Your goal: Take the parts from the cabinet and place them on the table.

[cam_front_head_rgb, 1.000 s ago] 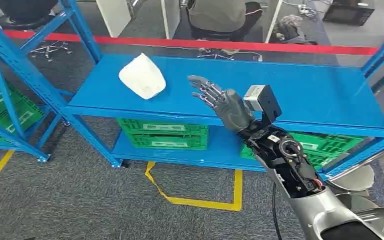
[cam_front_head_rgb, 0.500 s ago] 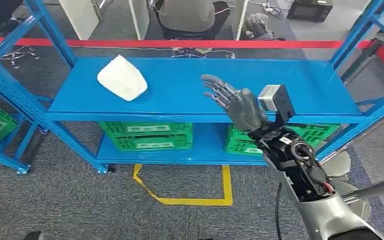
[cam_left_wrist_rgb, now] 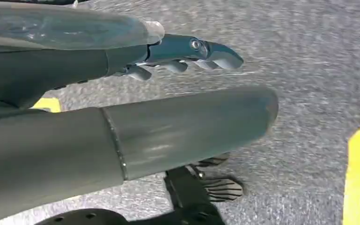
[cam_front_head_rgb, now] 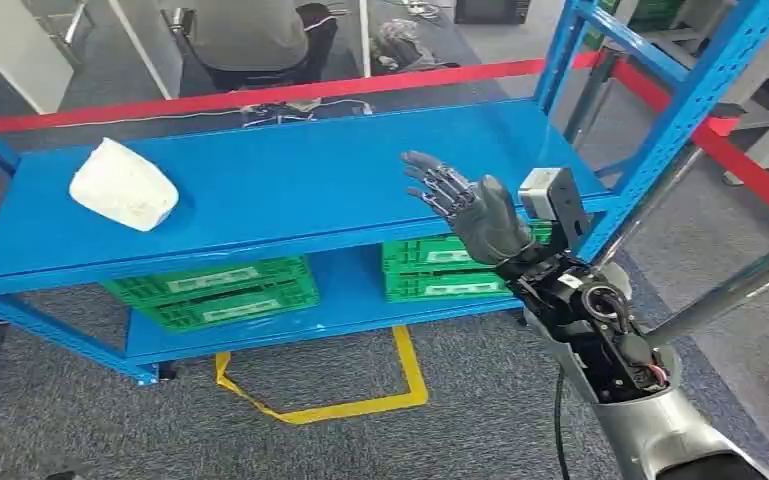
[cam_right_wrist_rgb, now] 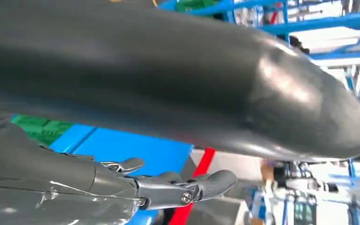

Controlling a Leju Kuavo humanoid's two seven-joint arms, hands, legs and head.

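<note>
A white rounded part (cam_front_head_rgb: 123,187) lies on the top blue shelf (cam_front_head_rgb: 300,185) of the cabinet, toward its left end. My right hand (cam_front_head_rgb: 465,205) is raised in front of the shelf's right half, palm up, fingers spread and holding nothing, well to the right of the part. The right wrist view has the thick thumb (cam_right_wrist_rgb: 182,79) and the straight fingers (cam_right_wrist_rgb: 168,187) apart with nothing between them. My left hand (cam_left_wrist_rgb: 135,103) hangs over grey carpet, its thumb and fingers (cam_left_wrist_rgb: 192,51) extended and apart, holding nothing.
Green crates (cam_front_head_rgb: 215,290) (cam_front_head_rgb: 440,270) sit on the lower shelf. Blue uprights (cam_front_head_rgb: 660,120) frame the cabinet's right end, with a metal bar (cam_front_head_rgb: 730,290) beside my arm. Yellow (cam_front_head_rgb: 330,400) floor tape and a raised red barrier tape run nearby. A seated person (cam_front_head_rgb: 250,40) is behind the cabinet.
The whole picture has shifted: the camera turned right, so the cabinet and white part now sit further left. My right hand keeps its raised, spread pose.
</note>
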